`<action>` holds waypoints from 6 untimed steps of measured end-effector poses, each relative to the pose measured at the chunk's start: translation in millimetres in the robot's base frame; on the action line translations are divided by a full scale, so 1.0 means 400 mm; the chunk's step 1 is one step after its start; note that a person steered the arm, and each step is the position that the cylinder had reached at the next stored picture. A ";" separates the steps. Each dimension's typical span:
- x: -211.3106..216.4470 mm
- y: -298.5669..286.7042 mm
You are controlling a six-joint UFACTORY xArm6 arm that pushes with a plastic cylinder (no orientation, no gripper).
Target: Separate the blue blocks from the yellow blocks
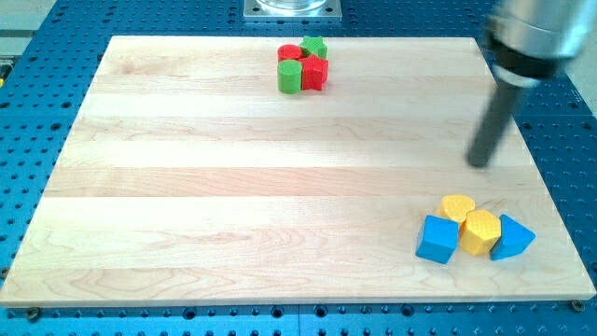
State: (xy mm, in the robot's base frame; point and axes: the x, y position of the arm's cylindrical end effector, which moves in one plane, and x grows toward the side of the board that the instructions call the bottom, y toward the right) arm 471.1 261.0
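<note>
A blue cube (437,239) sits near the board's bottom right corner. A blue triangular block (512,237) sits to its right. Between them is a yellow hexagonal block (480,231), touching both blue blocks. A second yellow block (457,207), rounded like a heart, sits just above, touching the hexagon and the cube. My tip (479,162) rests on the board above this cluster, a short way from the upper yellow block and not touching any block.
A cluster of red and green blocks sits at the board's top centre: a green cylinder (291,77), a red block (314,72), a green block (313,46) and a red block (290,53). The wooden board (187,187) lies on a blue perforated table.
</note>
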 end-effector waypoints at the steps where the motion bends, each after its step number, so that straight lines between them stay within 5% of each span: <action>1: 0.185 0.045; 4: 0.315 -0.037; 6: 0.275 -0.279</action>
